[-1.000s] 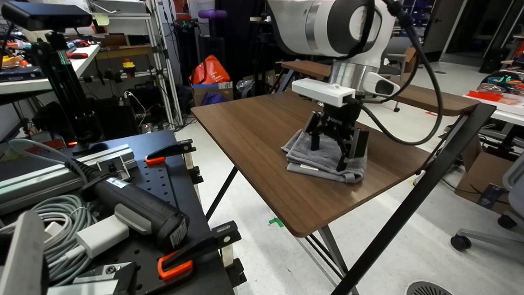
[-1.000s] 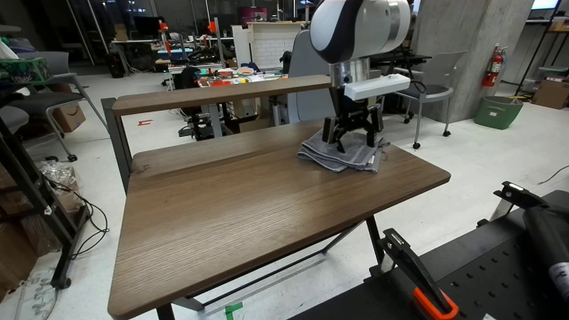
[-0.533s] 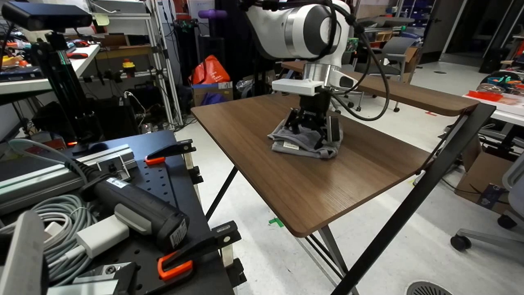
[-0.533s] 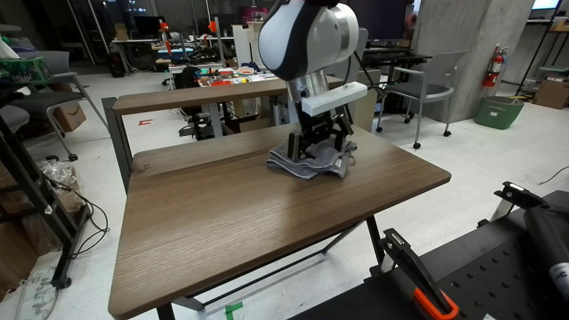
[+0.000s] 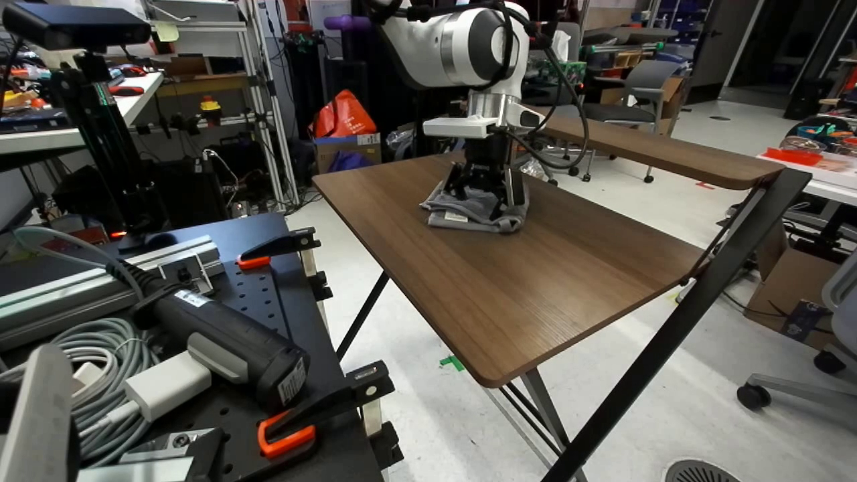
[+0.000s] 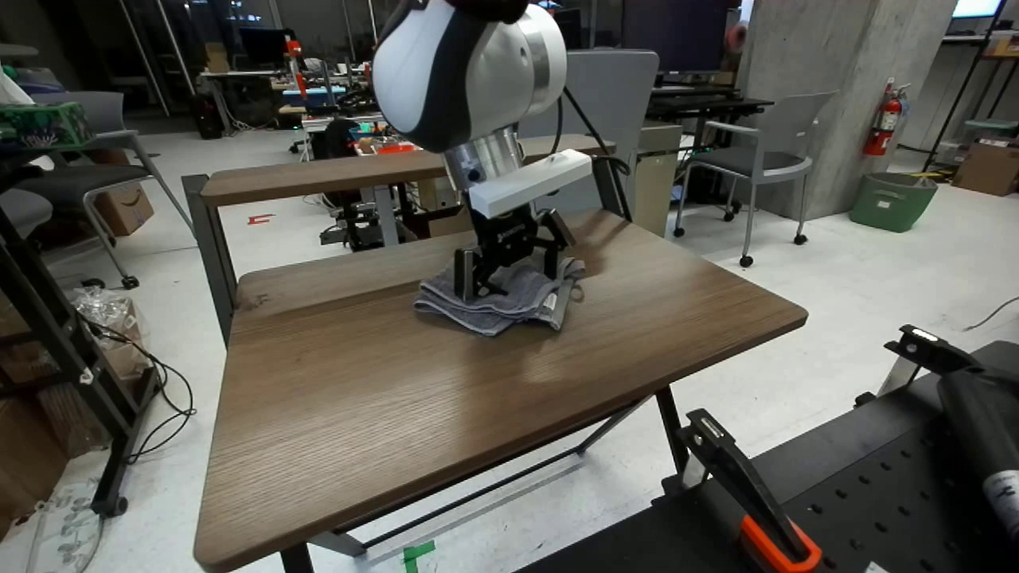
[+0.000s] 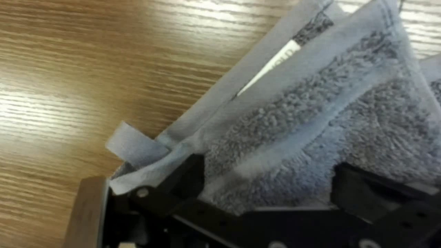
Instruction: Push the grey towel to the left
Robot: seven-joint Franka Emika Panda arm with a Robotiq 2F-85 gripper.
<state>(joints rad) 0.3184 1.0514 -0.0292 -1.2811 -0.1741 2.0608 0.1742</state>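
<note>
The folded grey towel (image 5: 469,209) lies on the brown table, with layered edges and a white label. In an exterior view the towel (image 6: 478,317) lies left of the table's right end, close to the raised shelf. My gripper (image 6: 513,282) is tilted and pressed down on top of the towel, fingers spread apart. In the wrist view the towel (image 7: 282,137) shows between and beyond the two fingertips of the gripper (image 7: 268,167), which seem to touch the cloth. The fabric is not pinched between them. A small loop sticks out at the towel's corner. The underside of the towel is hidden.
The brown tabletop (image 6: 382,398) has a raised wooden shelf (image 6: 318,175) along its back edge. A black bench (image 5: 254,301) with orange-handled clamps (image 5: 288,435), coiled cable and a tool stands beside the table. A grey chair (image 6: 756,159) stands beyond it.
My gripper and the towel under it have slid together across the tabletop, leftward in both exterior views. The gripper has become more tilted. The fingers stay spread.
</note>
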